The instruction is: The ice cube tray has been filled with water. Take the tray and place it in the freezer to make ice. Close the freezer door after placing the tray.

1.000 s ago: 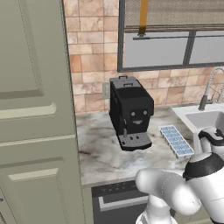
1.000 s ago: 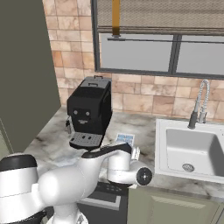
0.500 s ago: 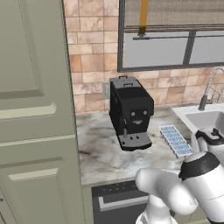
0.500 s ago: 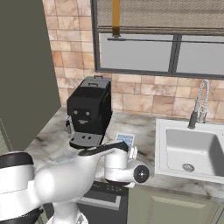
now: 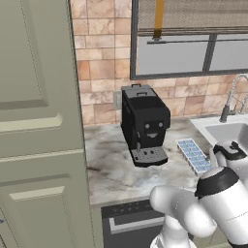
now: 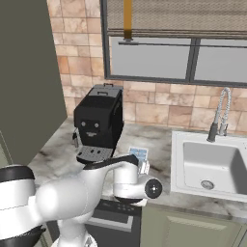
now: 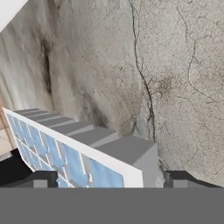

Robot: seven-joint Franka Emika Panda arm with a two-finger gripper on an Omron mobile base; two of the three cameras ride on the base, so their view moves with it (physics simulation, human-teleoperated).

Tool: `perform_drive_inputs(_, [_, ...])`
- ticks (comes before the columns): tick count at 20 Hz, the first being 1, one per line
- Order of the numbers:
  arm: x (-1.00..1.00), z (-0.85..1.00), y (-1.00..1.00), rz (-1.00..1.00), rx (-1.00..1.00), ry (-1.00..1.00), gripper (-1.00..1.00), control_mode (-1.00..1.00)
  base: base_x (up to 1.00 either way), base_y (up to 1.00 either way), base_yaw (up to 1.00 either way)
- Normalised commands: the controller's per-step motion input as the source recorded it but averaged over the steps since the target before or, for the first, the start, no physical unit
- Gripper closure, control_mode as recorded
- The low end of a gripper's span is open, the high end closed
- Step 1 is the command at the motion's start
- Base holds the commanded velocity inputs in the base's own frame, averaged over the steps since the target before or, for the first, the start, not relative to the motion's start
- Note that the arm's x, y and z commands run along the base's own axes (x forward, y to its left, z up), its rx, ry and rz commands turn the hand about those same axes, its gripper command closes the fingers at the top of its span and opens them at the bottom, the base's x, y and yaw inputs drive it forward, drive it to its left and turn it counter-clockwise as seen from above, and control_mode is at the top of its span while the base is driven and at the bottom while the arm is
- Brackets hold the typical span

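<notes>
The ice cube tray (image 5: 193,156) lies flat on the marble counter between the black coffee machine and the sink. Pale blue water (image 7: 74,164) shows in its cells. In the right base view my forearm and wrist cover most of the ice cube tray (image 6: 138,153). In the hand view my gripper (image 7: 111,180) is open and low over the counter. One of its dark fingertips (image 7: 41,179) stands on each side of the near end of the ice cube tray (image 7: 87,135). The freezer and the freezer door are out of view.
The coffee machine (image 5: 145,123) stands just left of the tray. The sink (image 6: 212,166) with its faucet (image 6: 219,113) is to the right. A tall pale green cabinet (image 5: 38,145) stands at the left. A dark appliance front (image 5: 128,220) sits under the counter edge.
My wrist has moved a little to the left over the near end of the tray. The tray itself has stayed in place.
</notes>
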Motion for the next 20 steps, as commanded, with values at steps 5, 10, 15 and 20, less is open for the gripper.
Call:
perform_drive_inputs(5, [0.02,-0.15,0.19,0.00,0.00,0.05,-1.00,-1.00,0.00,0.00,0.00])
perform_drive_inputs(10, [0.02,-0.12,0.22,0.00,0.00,0.04,-1.00,-1.00,0.00,0.00,0.00])
perform_drive_inputs(15, [-0.01,0.00,0.28,0.00,0.00,0.00,-1.00,-1.00,0.00,0.00,0.00])
perform_drive_inputs(20, [-0.16,0.00,0.24,0.00,0.00,0.00,-1.00,-1.00,0.00,0.00,0.00])
